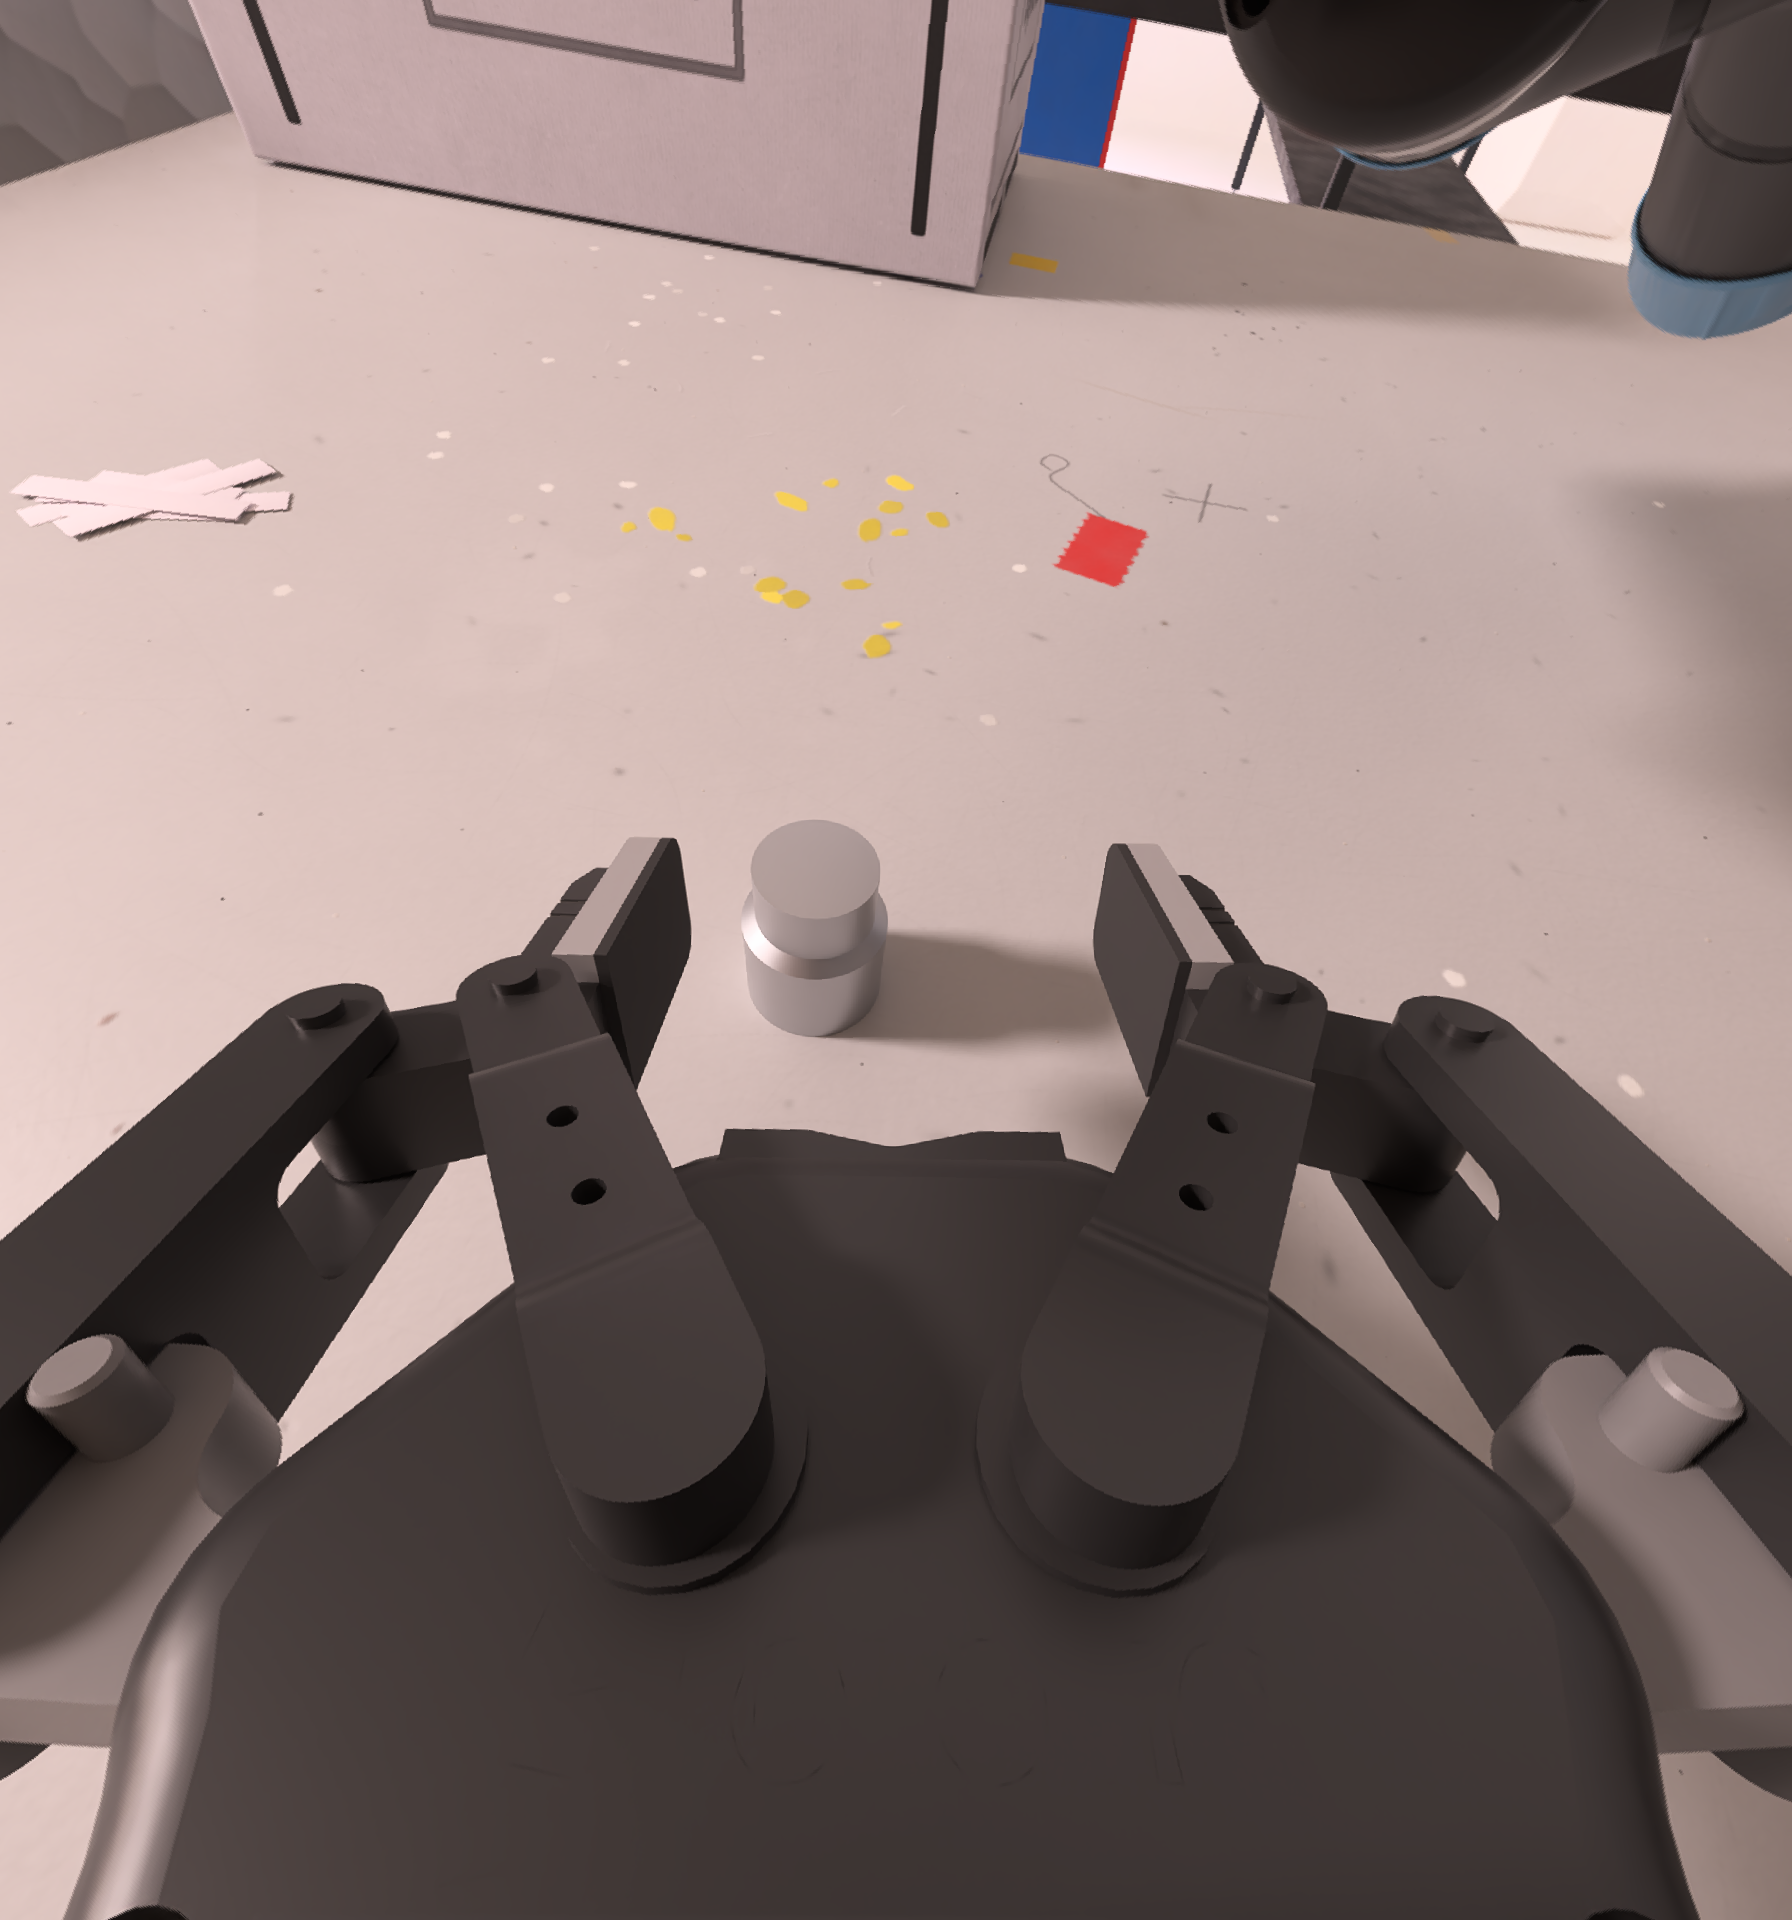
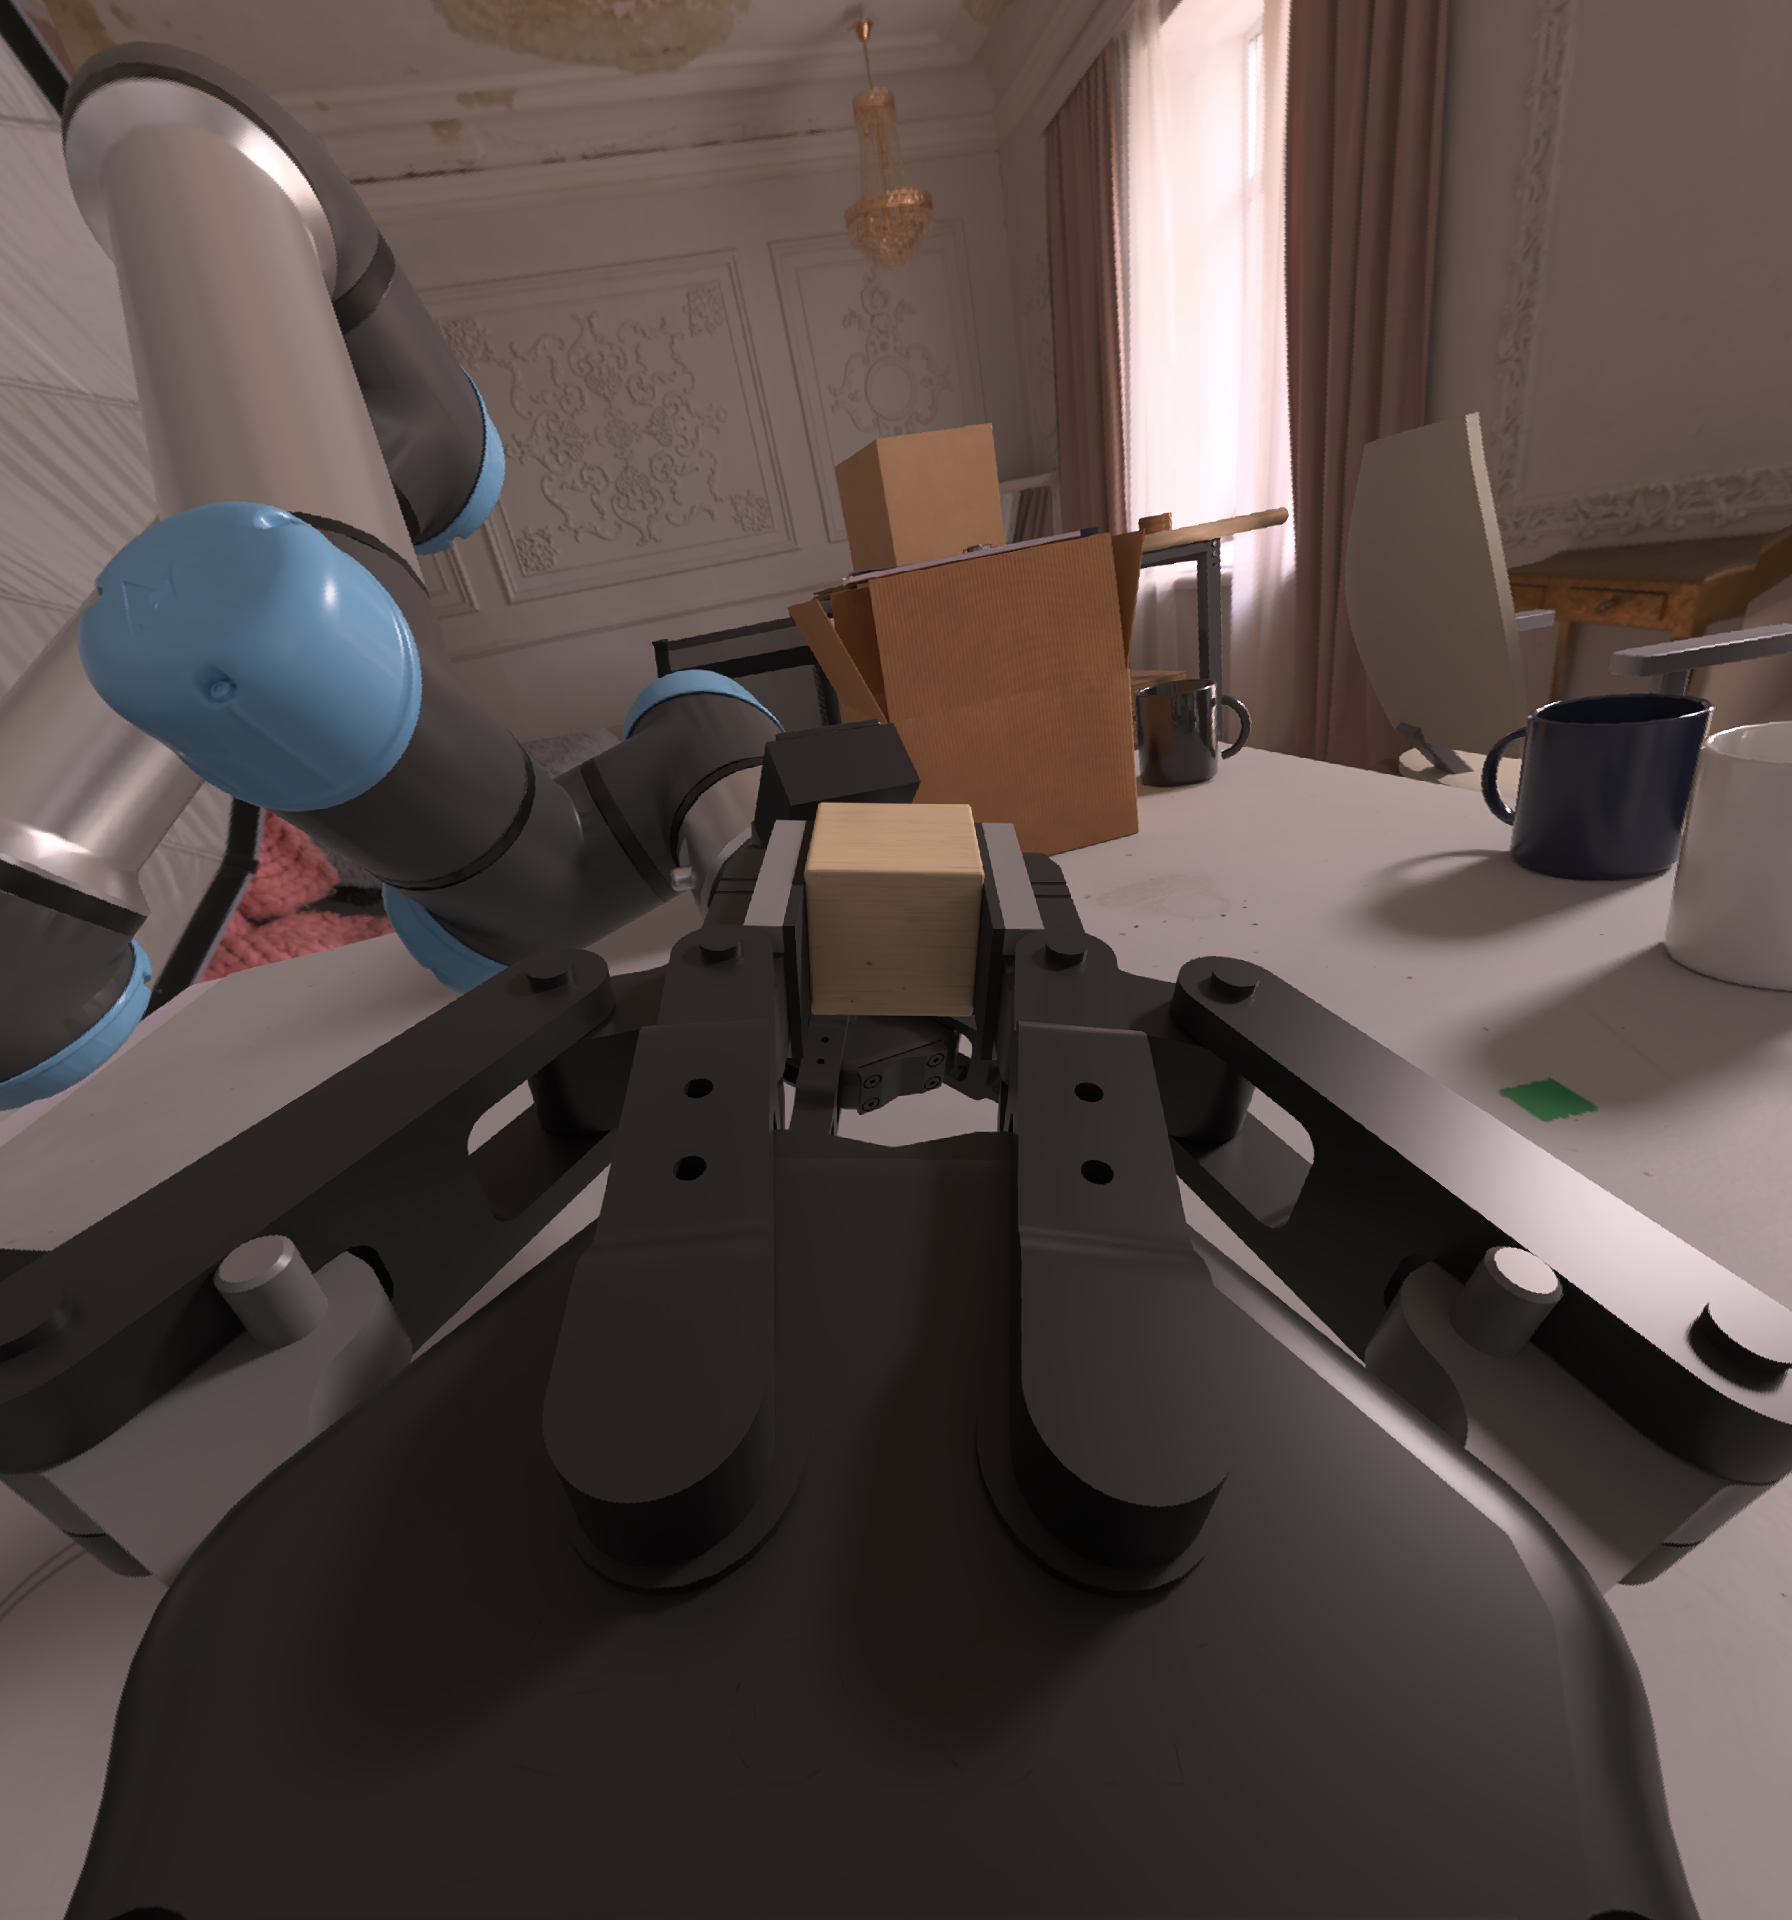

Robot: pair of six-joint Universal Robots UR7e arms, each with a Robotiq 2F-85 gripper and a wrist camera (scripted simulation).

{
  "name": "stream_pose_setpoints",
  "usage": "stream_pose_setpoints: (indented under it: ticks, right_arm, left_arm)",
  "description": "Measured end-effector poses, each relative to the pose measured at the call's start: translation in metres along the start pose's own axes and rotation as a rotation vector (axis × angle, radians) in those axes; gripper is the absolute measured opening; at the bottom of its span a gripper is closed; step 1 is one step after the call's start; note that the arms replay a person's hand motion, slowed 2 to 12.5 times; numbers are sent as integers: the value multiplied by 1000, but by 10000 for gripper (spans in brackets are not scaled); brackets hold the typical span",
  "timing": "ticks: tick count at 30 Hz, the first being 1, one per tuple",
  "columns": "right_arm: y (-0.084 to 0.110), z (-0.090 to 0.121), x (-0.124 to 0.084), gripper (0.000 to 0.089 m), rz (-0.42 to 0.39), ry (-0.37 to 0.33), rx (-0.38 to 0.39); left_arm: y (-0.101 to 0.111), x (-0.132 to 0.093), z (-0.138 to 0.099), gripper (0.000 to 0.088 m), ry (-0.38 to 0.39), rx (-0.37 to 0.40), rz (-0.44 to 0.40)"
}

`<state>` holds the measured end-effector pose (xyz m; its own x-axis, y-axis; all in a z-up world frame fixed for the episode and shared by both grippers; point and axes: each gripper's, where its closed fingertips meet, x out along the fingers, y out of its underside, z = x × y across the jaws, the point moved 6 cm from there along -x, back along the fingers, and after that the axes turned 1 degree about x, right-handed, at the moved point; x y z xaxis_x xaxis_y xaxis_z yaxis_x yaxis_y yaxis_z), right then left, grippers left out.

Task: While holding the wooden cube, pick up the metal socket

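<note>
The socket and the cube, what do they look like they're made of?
Socket: looks like metal, a smooth grey satin finish with a bright band of shine at its step. Cube: looks like pale unfinished wood, matte, with faint straight grain lines on its faces.

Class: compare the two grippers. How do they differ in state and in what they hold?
The left gripper has its jaws open and empty; the right gripper has its jaws shut on the cube. The left is down at the table, its jaws on either side of the upright socket without touching it; the right is raised, pointing across the room. Both share the same dark build.
</note>
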<state>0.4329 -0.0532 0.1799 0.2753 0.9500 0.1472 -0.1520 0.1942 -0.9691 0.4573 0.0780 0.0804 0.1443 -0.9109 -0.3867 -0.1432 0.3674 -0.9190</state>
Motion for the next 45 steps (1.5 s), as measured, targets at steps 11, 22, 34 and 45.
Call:
stream_pose_setpoints:
  ticks: [11,22,34,45]
  right_arm:
    - [-1,0,-1,254,-4,-26,13]
    - [3,-1,0,254,21,-40,11]
    - [8,-2,4,254,45,-55,18]
    - [14,-4,6,254,81,-54,14]
  left_arm:
    - [-3,10,14,667,40,32,68]
    - [7,20,22,662,71,63,166]
    - [5,29,21,621,90,108,192]
    - [5,34,19,335,79,134,212]
